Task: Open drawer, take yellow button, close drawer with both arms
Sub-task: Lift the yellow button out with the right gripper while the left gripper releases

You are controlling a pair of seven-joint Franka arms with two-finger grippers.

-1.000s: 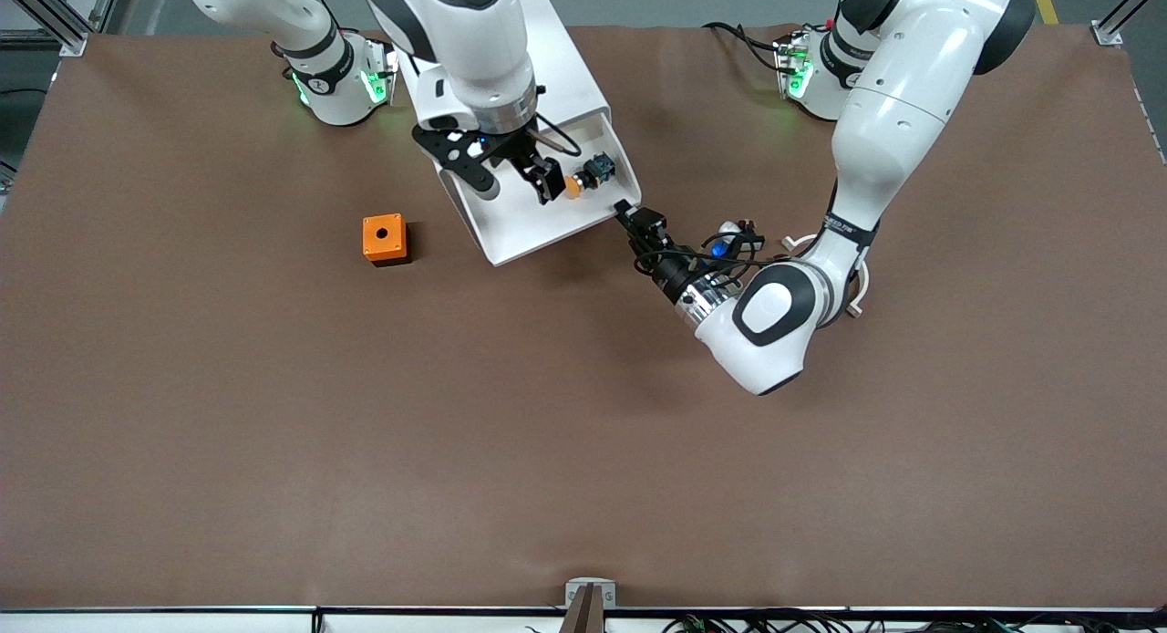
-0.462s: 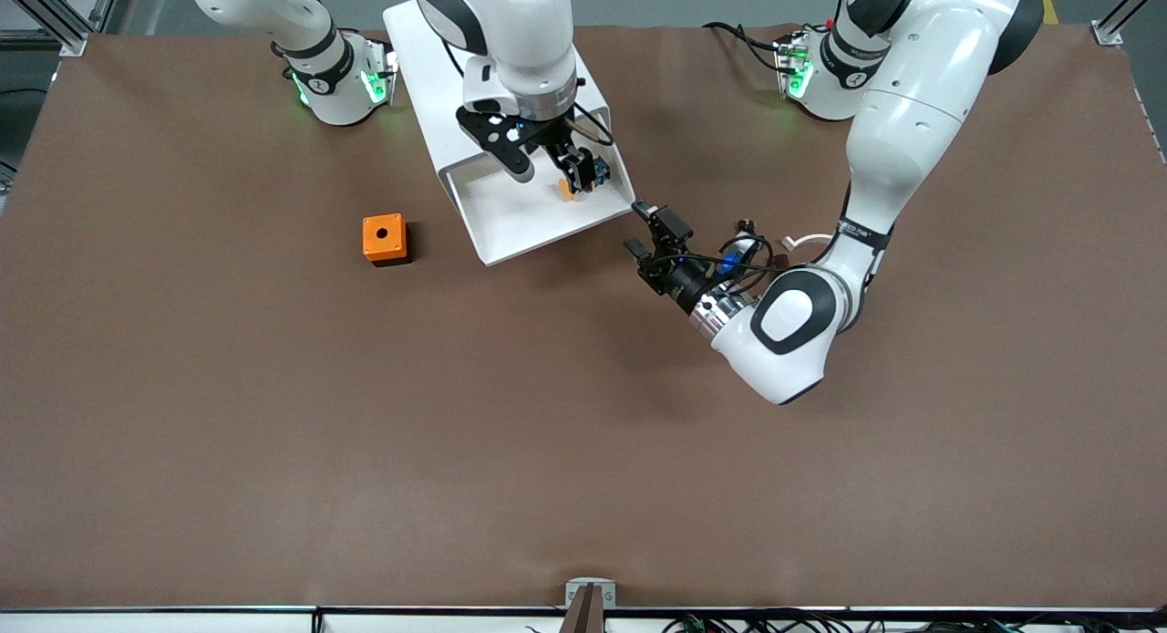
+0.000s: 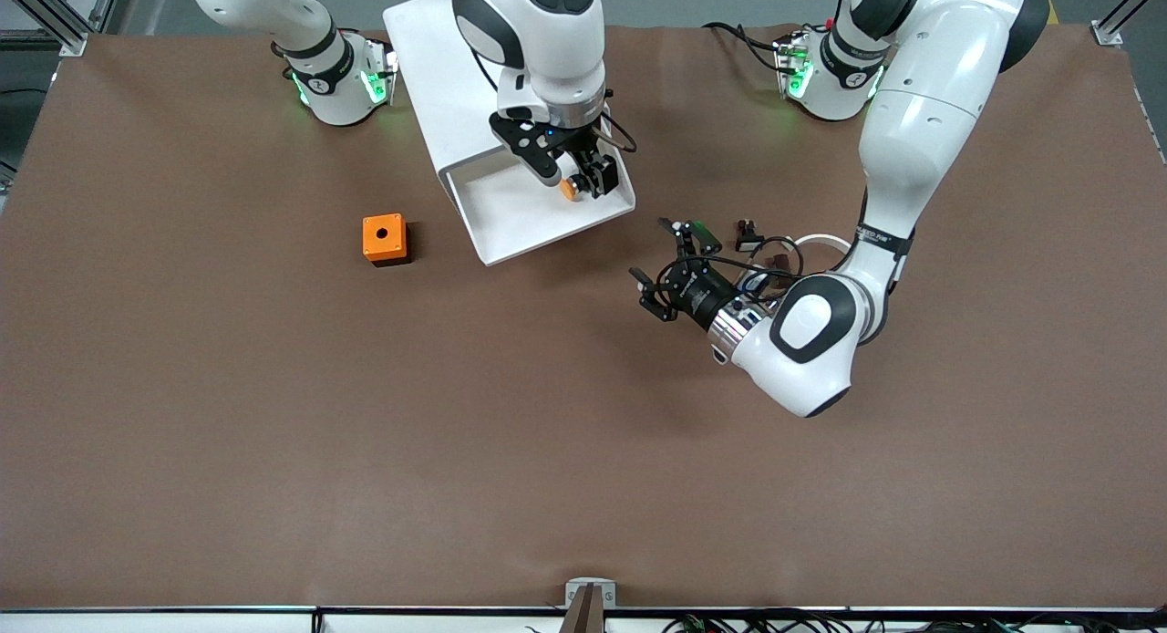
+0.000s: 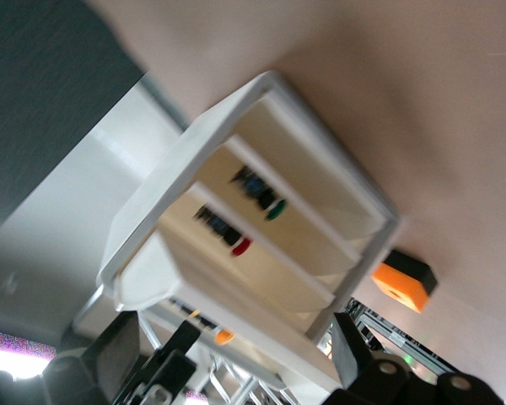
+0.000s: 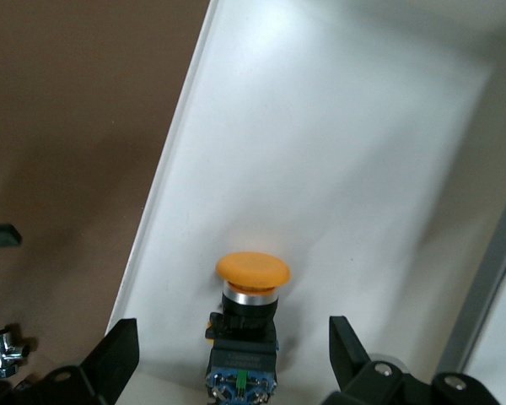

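The drawer (image 3: 515,221) is pulled out of the white cabinet (image 3: 438,49); its white floor fills the right wrist view (image 5: 337,169). The button (image 3: 572,189) lies in it near the wall toward the left arm's end, with orange cap, black body and blue end (image 5: 246,325). My right gripper (image 3: 583,179) is open over the drawer, its fingers on either side of the button (image 5: 233,361). My left gripper (image 3: 659,264) is open and empty over the bare table, off the drawer's corner toward the left arm's end. In the left wrist view it (image 4: 228,367) faces the cabinet's front (image 4: 261,219).
An orange cube with a round hole (image 3: 384,239) stands on the table beside the drawer toward the right arm's end, also in the left wrist view (image 4: 401,283). The lower drawers hold parts with a green cap (image 4: 274,209) and a red cap (image 4: 240,246).
My right gripper has moved along the drawer and now straddles the button. My left gripper has left the drawer's corner, opened, and drawn back toward the front camera.
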